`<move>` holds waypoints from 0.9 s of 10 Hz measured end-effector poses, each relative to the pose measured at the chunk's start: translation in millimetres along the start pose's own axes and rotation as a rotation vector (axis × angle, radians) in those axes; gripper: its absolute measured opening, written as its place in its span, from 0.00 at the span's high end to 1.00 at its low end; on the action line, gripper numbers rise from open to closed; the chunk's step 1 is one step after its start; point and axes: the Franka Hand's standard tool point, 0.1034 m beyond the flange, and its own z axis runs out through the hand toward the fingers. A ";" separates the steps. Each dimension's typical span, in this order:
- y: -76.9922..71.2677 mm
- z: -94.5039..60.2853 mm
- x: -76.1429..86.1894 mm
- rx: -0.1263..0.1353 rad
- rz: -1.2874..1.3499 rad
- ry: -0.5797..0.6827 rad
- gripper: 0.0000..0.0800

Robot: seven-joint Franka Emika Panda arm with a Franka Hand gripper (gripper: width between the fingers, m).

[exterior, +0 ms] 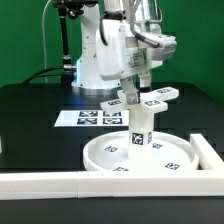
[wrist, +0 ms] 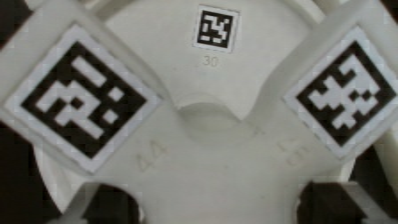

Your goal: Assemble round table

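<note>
1. Lower centre of the exterior view: the round disc (exterior: pixel 140 155) lies flat on the black table, inside the white border bars (exterior: pixel 60 182).
2. Centre: the cylinder post (exterior: pixel 138 130) stands upright on the disc.
3. Just above: the cross-shaped piece (exterior: pixel 148 99) sits atop the post, gripper (exterior: pixel 137 88) clamped on it. Judged step: fastening cross to post; next calls for releasing the cross.

disc (exterior: pixel 150 158): white, rimmed, round, flat, lower centre of the exterior view
post (exterior: pixel 139 128): short tagged cylinder, upright at disc's middle
cross piece (exterior: pixel 146 100): flat, tagged, tilted above post top; contact unclear
</note>
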 end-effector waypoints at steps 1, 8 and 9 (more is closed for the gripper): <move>-0.2 -0.1 0.3 0.000 0.021 -0.004 0.45; -0.6 -19.3 -12.3 -0.003 -0.262 -0.032 0.19; -0.7 -19.3 -12.3 -0.002 -0.337 -0.032 0.19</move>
